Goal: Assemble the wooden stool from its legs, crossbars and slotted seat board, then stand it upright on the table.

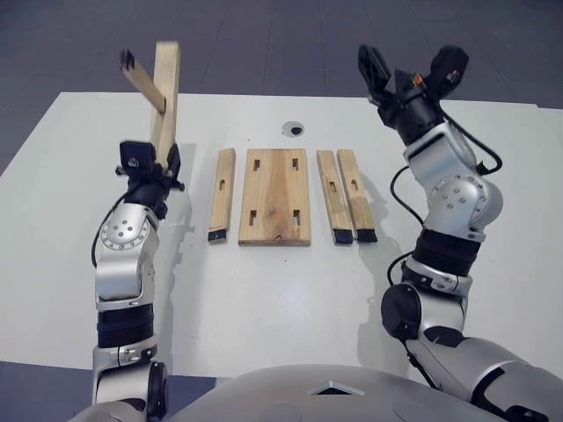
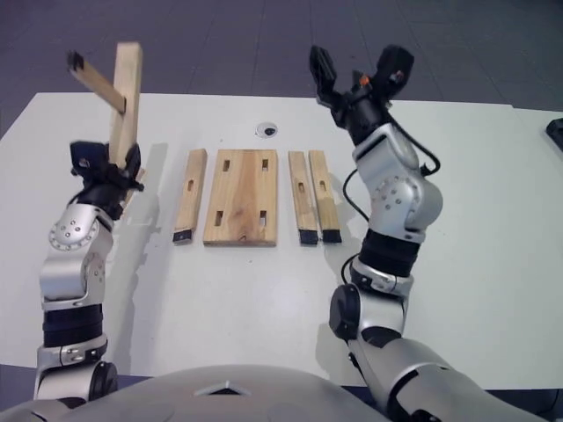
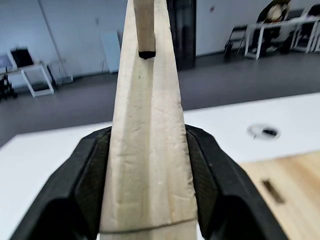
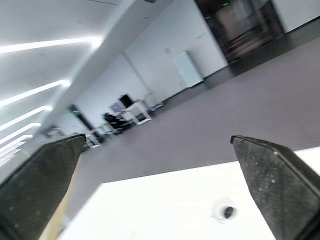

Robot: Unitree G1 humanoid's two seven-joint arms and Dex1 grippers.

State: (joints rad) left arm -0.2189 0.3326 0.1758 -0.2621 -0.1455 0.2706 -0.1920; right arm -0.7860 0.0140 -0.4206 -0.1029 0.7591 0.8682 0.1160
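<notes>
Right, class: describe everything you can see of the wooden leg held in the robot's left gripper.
The leg is a pale, flat wooden board held upright over the left of the table. Black fingers of the left gripper clamp its lower end from both sides. A thinner crossbar with a dark tip juts from its upper part, slanting up leftward.
</notes>
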